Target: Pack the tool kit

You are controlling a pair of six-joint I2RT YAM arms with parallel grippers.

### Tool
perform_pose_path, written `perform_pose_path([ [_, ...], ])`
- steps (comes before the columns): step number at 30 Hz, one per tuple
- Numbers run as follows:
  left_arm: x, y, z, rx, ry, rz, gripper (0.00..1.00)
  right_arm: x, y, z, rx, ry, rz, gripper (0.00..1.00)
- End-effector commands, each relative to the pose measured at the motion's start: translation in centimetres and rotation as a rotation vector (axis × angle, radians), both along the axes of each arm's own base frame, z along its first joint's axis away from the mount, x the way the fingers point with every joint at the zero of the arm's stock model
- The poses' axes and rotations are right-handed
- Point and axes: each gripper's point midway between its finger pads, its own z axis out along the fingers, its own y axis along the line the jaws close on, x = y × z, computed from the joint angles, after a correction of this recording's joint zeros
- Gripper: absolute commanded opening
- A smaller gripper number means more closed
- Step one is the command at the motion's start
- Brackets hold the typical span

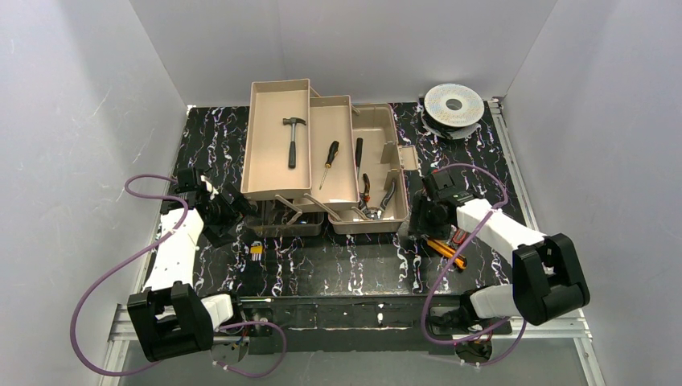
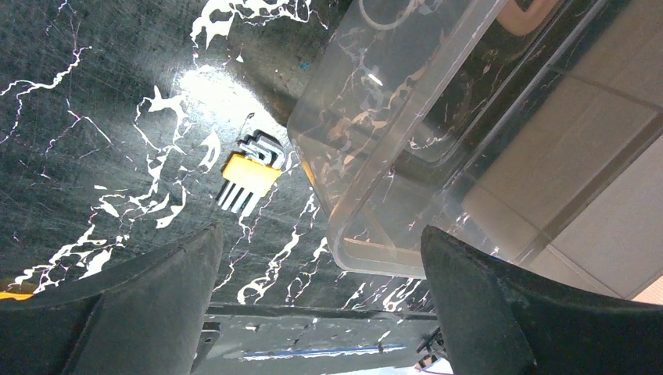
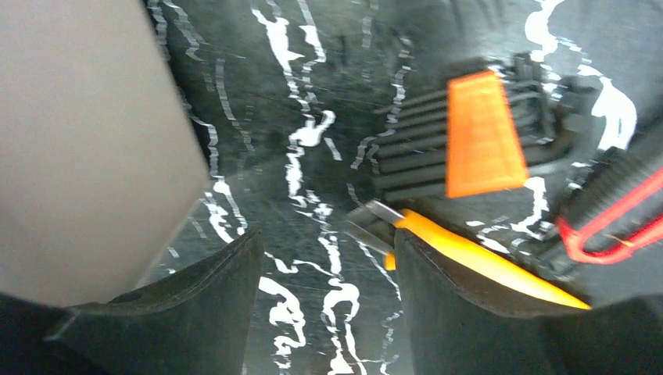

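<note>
The tan toolbox (image 1: 277, 96) stands open at the back, its trays stepped out. A hammer (image 1: 293, 141) lies in the left tray and a screwdriver (image 1: 330, 163) in the middle one. Orange-handled pliers (image 1: 366, 190) rest in the base. Its translucent lid (image 1: 283, 222) (image 2: 391, 117) lies open at its left, under the trays. My left gripper (image 1: 223, 211) (image 2: 320, 254) is open beside the lid and holds nothing. My right gripper (image 1: 421, 223) (image 3: 327, 262) is open low over the mat, with bare mat between the fingers. The yellow knife (image 1: 447, 252) (image 3: 469, 254) lies just outside its right finger.
A yellow hex key set (image 1: 256, 250) (image 2: 249, 176) lies on the black marbled mat in front of the lid. A black hex key set in an orange holder (image 3: 478, 144) and a red-trimmed black tool (image 3: 610, 226) lie by the knife. A round silver spool (image 1: 453, 105) sits at the back right.
</note>
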Motion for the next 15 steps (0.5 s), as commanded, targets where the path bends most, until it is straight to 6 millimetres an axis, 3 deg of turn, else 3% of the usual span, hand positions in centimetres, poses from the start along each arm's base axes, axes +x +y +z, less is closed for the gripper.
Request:
perform_pose_path([
  [1, 0.4, -0.8, 0.9, -0.024, -0.036, -0.040, 0.98, 1.9, 3.8, 1.7, 0.178, -0.051, 0.026, 0.69],
  [4, 0.4, -0.7, 0.9, -0.021, -0.037, -0.038, 0.98, 2.7, 3.7, 3.1, 0.175, -0.098, 0.032, 0.69],
  [7, 0.4, -0.7, 0.9, -0.019, -0.039, -0.038, 0.98, 2.9, 2.2, 4.2, 0.096, -0.134, 0.032, 0.69],
  [15, 0.4, -0.7, 1.1, -0.018, -0.039, -0.045, 0.98, -0.8, -3.6, 3.4, -0.227, 0.046, -0.036, 0.72],
])
